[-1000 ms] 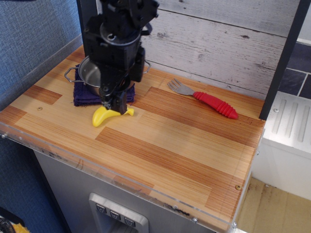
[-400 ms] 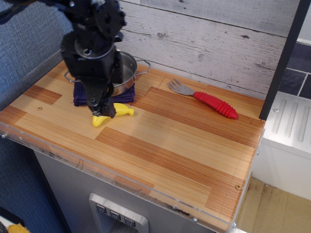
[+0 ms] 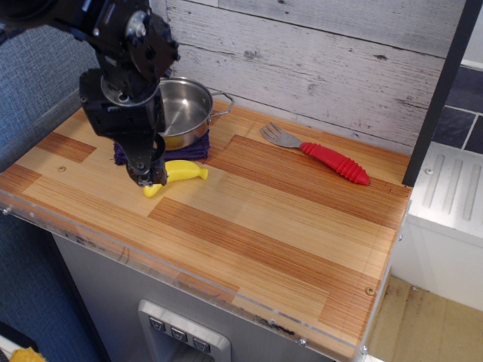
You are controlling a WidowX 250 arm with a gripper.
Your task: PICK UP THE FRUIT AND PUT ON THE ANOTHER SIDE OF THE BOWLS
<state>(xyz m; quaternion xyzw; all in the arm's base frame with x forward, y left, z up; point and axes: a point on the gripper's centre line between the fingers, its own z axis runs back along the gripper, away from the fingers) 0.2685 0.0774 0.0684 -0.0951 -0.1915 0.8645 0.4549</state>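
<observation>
The banana [image 3: 181, 173] lies unheld with the pincer at its left end, low over the worktop [image 3: 287, 219]; carrying past the pot [image 3: 181, 113] behind is not yet done.

Single black robot arm: enters from upper left, bulky jointed body, wrist angled downward toward table. Black two-finger gripper [image 3: 148, 176]: pointing down, fingertips low at tabletop level, at left end of yellow toy banana [image 3: 181, 173]. Jaw spacing not discernible; fingers dark, overlapping in view.
</observation>
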